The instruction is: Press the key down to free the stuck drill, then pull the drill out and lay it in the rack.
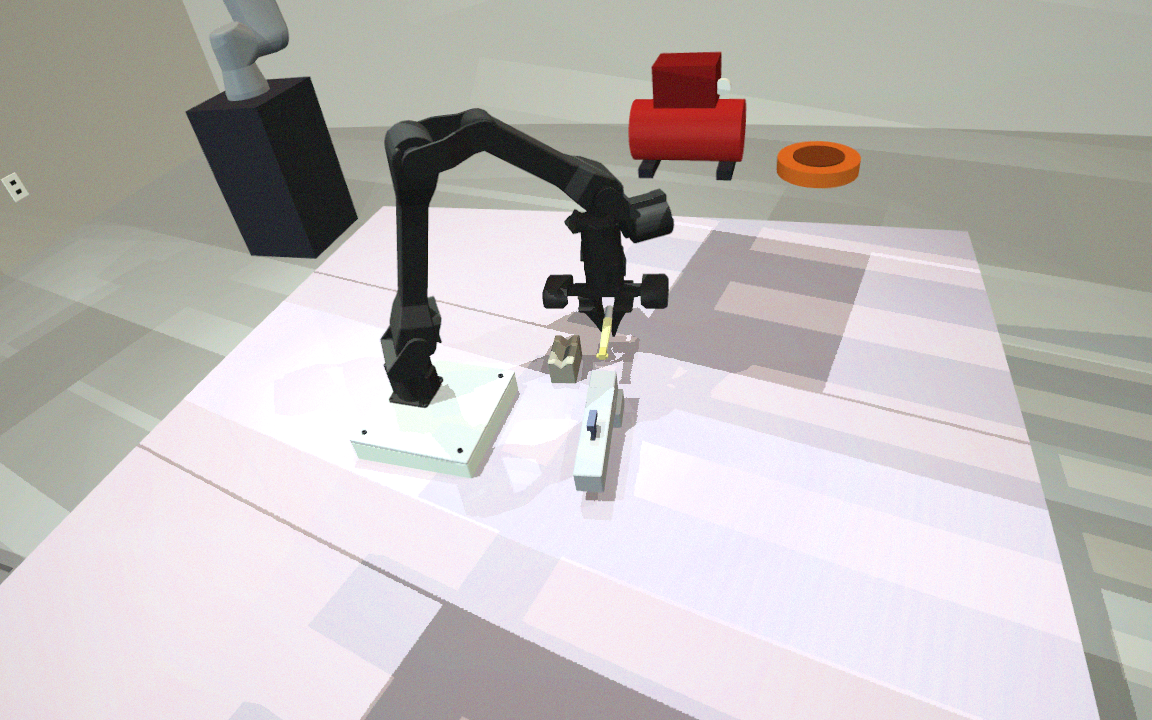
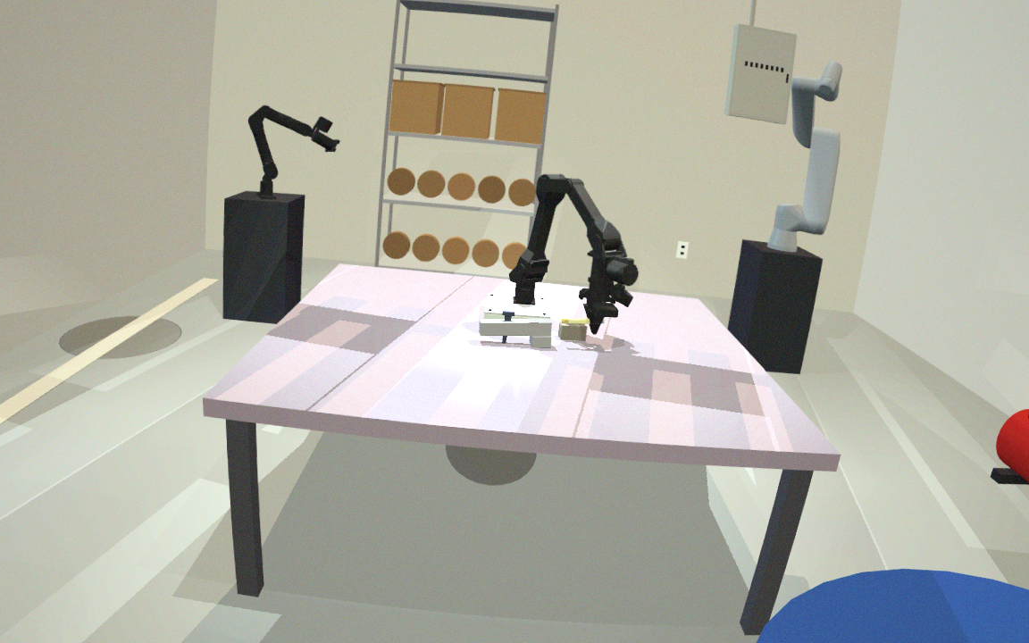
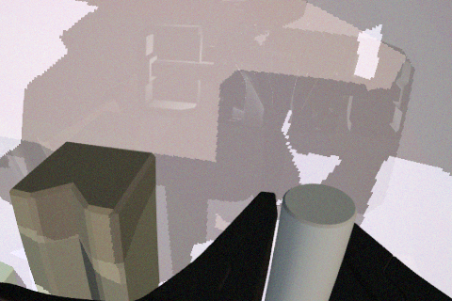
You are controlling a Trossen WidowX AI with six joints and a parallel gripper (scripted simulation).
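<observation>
My gripper (image 1: 609, 315) (image 2: 597, 322) (image 3: 289, 209) is shut on the drill (image 1: 603, 338) (image 3: 307, 263), a thin yellow rod with a grey cylindrical end. The drill hangs free of the white housing block (image 1: 593, 447) (image 2: 502, 326) and a little above the table. The olive V-notched rack (image 1: 564, 358) (image 2: 573, 329) (image 3: 88, 226) stands just beside the drill, empty in the wrist view. The dark blue key (image 1: 592, 424) (image 2: 508, 315) sits on top of the housing block.
The arm's pale base plate (image 1: 464, 438) lies to the left of the housing block. Off the table are a red compressor (image 1: 687, 125), an orange ring (image 1: 817, 164), dark pedestals with other arms (image 2: 263, 255), and a shelf (image 2: 466, 136).
</observation>
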